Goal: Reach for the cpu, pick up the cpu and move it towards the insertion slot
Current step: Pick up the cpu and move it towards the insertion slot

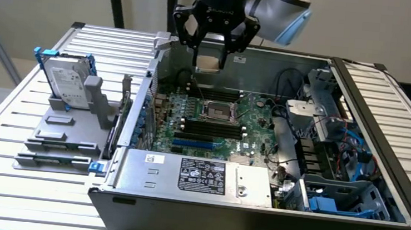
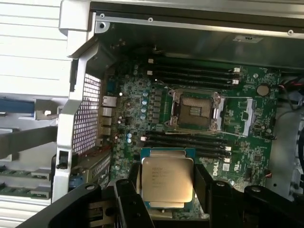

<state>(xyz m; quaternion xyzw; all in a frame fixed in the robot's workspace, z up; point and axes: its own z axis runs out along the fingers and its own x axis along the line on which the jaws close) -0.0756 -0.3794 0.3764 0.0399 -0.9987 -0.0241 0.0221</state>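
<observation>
My gripper hangs above the open computer case, over its far side, shut on the cpu, a small flat square chip with a pale tan face. In the wrist view the cpu shows its shiny silver top with printed text, held between the black fingers. The insertion slot is a square socket with a silver frame and dark centre on the green motherboard, below the gripper and nearer the camera in the exterior view. The wrist view shows the insertion slot apart from the chip, with memory slots between.
Long black memory slots flank the socket. The case's far wall stands just behind the gripper. A power supply fills the near side, with cables and drive bays at the exterior view's right. An upright silver hard drive stands on the slatted table.
</observation>
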